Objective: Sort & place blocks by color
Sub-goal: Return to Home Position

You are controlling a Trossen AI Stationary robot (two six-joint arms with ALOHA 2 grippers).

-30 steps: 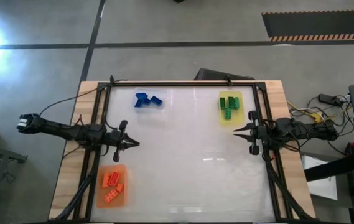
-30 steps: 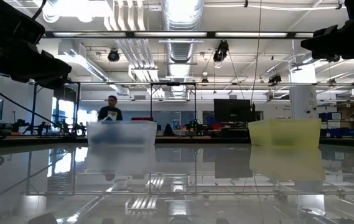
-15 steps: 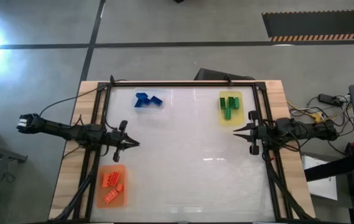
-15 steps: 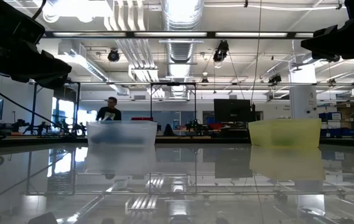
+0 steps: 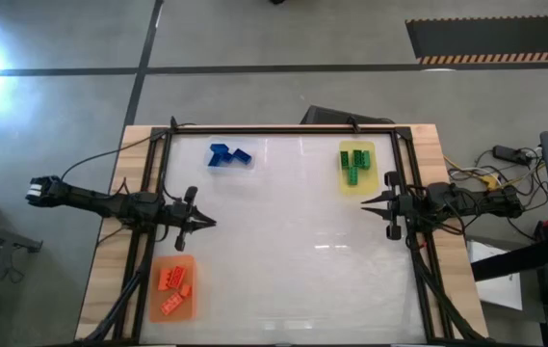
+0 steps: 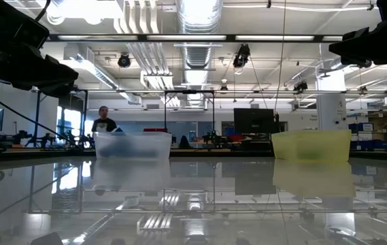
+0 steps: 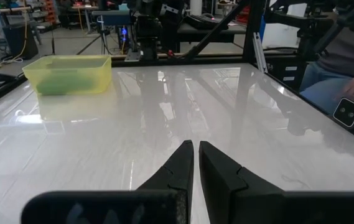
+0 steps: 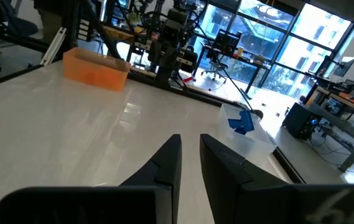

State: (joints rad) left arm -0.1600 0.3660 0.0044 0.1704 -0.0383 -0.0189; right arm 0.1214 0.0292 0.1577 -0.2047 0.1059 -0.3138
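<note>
Orange blocks [image 5: 173,287] sit piled in the orange bin [image 5: 193,310] on the left side of the worktop [image 5: 293,251]. Blue blocks [image 5: 228,154] lie in the clear bin [image 5: 251,165] at the far-left corner, and green blocks [image 5: 354,164] in the yellow bin [image 5: 371,186] at the far-right. No block shows loose between the bins, so the sorting looks done, w/ only the arms' parking left (my read, not a thing seen).

The left claw [image 5: 208,223] hovers over the worktop's left edge, near the orange bin. Its fingers are drawn together w/ nothing between them. The right claw [image 5: 368,202] hovers at the right edge, just beside the yellow bin, fingers likewise nearly touching and empty.

Handling, if any block needs moving: these look like hard, stiff plastic, very light and prob. slick on the flat sides. Best hold is across two opposite side walls, low on the body and not on the studs. They lie heaped and touching, so a pinch on one may nudge its neighbours. A skewed grip could pop a block out sideways.
</note>
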